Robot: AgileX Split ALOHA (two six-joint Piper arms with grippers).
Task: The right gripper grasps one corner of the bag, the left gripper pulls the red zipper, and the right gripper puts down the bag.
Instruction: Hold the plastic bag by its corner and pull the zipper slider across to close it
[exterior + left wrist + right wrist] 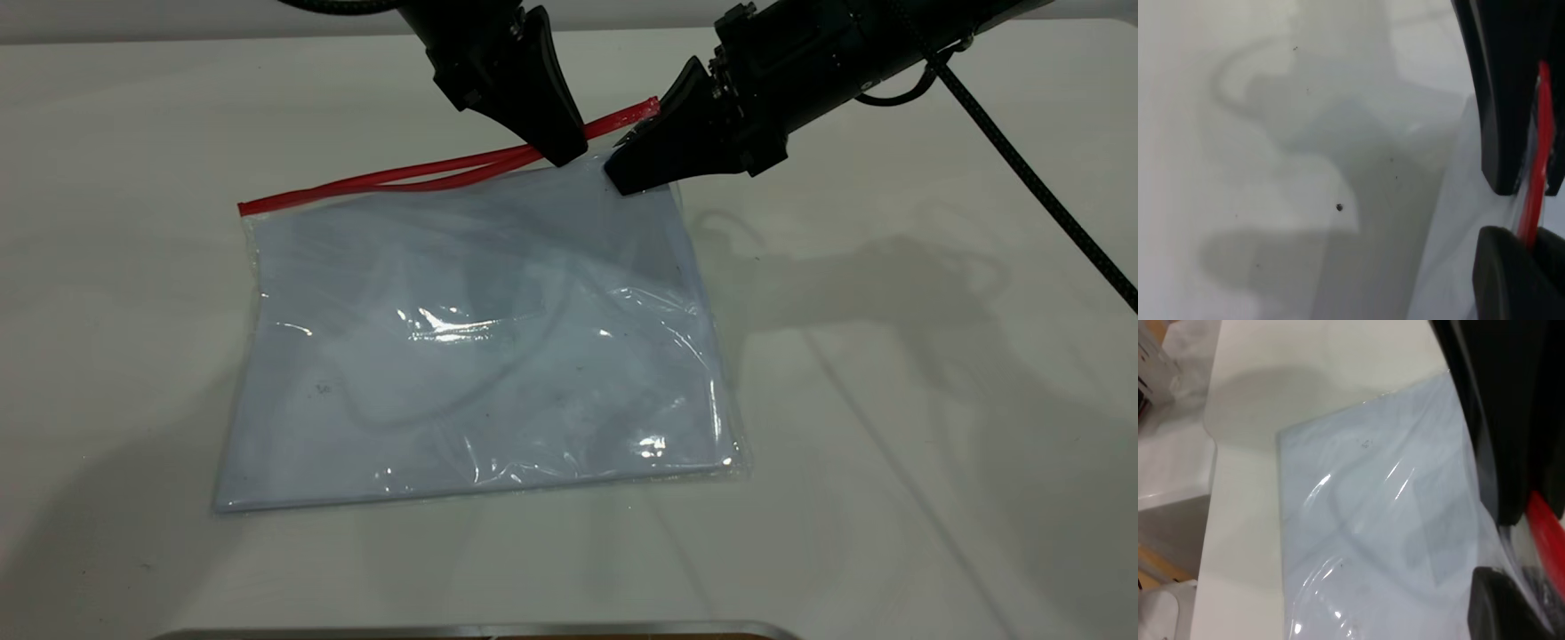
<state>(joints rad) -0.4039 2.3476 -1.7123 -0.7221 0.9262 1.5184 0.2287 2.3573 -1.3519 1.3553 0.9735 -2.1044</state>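
Your bag [471, 347] lies flat on the white table [889, 400], far right corner lifted and pinched by the right gripper [633, 169]. Left gripper [562, 153] is closed on the red zipper [400, 176] near its right end; strip gapes apart to its left. Expect thin, floppy, slick film w/ light paper inside, so hold only by the stiffer zip edge and corner, and pull along the strip.

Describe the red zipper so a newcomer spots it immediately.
On the white table lies a clear bag holding white paper. The red zipper runs along its far long edge, beneath both black pincers; it is the only red thing there.
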